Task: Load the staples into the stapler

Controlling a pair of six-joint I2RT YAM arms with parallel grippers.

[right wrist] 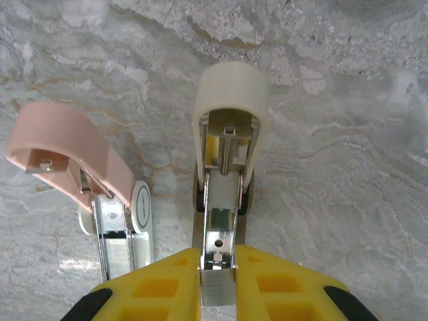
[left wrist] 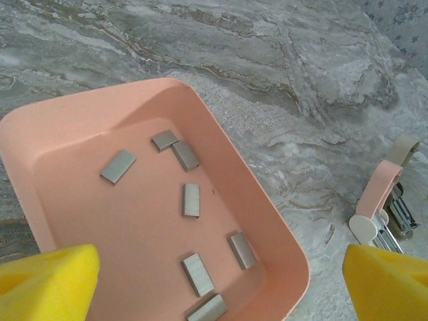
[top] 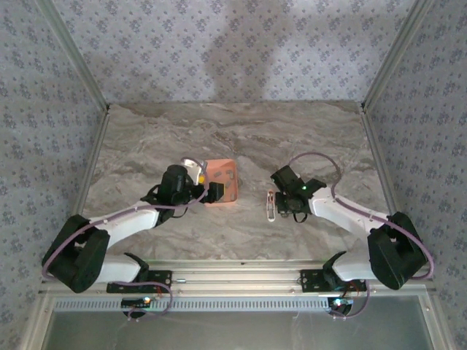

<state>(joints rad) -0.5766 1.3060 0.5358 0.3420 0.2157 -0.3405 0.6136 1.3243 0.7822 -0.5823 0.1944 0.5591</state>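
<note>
Pink-and-white stapler (right wrist: 231, 87), halves wide apart, metallic inner channel bare.

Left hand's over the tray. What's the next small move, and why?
Probably lower the left hand onto one of the staples in the tray: it is open and empty, while the right hand clamps the opened stapler.

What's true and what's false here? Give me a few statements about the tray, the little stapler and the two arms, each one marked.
1. The staples lie in the salmon tray. True.
2. The left gripper holds a staple strip. False: it is open and empty over the tray.
3. The right gripper is shut on the stapler, at its metal channel. True.
4. The stapler sits inside the tray. False: it lies on the table, beside the tray.
</note>
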